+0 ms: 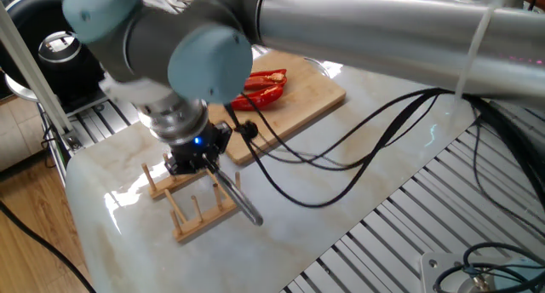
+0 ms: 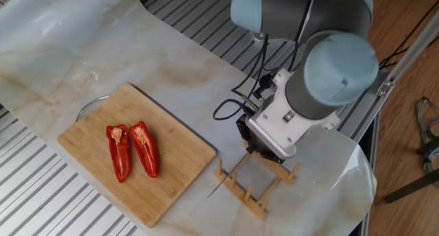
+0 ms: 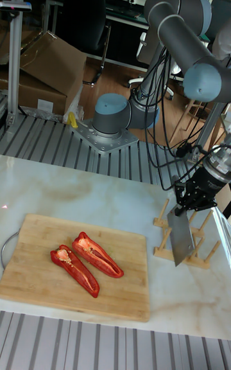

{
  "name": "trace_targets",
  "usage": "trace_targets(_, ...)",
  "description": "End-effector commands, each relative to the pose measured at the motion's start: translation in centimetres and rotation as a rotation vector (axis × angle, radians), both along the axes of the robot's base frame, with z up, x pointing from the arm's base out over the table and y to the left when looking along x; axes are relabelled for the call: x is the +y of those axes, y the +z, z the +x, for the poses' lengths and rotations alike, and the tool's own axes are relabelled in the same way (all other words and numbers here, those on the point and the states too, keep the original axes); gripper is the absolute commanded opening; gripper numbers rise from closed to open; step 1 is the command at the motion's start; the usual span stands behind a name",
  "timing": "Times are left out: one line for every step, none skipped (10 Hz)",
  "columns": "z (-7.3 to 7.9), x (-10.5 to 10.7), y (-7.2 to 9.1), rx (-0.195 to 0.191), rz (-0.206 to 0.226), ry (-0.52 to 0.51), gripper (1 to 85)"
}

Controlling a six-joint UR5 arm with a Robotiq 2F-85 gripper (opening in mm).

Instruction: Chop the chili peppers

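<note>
Two chili peppers halves [image 2: 118, 154] [image 2: 145, 148], glossy red and cut side up, lie side by side on a wooden cutting board [image 2: 89, 130]. They also show in the tall view [image 3: 75, 271] [image 3: 97, 255] and behind the arm [image 1: 266, 85]. My gripper [image 3: 193, 207] [image 1: 197, 160] [image 2: 255, 149] is shut on the handle of a knife [image 3: 181, 236], far right of the board. Its blade [image 1: 239, 200] [image 2: 229, 176] hangs point-down over a wooden peg rack [image 1: 192, 220] [image 2: 255, 195]. The handle is hidden inside the fingers.
Black cables [image 1: 341, 161] loop from the wrist across the marble top. A black pot [image 1: 51, 39] sits on a stand at the back left. Slatted metal rails [image 2: 41, 195] border the table; the board has a metal handle [image 2: 87, 107].
</note>
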State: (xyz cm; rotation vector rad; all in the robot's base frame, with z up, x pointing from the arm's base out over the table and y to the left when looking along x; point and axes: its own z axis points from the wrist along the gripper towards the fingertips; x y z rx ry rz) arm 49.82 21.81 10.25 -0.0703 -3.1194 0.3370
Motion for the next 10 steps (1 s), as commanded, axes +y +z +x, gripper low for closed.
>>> trace_targets(0.7, -0.8, 5.7, -0.021, -0.004, 0.125, 1.3)
trace_targets(0.7, -1.1, 7.8, -0.016, -0.010, 0.177, 1.3)
trace_targets(1.3, -1.2, 10.2, -0.020, -0.018, 0.246, 1.3)
trace_targets(1.8, -1.6, 12.0, -0.017, -0.033, 0.301, 1.3)
trace_targets(2.3, -2.4, 13.3, -0.006, -0.042, 0.376, 1.3)
trace_targets(3.9, -3.9, 14.2, -0.013, -0.069, 0.511, 1.3)
trace_targets(5.1, -5.4, 15.0, -0.006, -0.076, 0.642, 1.3)
trace_targets(5.5, -5.9, 15.2, 0.006, -0.044, 0.737, 1.3)
trace_targets(5.6, -6.3, 15.2, 0.014, -0.009, 0.805, 1.3)
trace_targets(5.4, -7.2, 15.0, 0.022, -0.002, 0.833, 1.3)
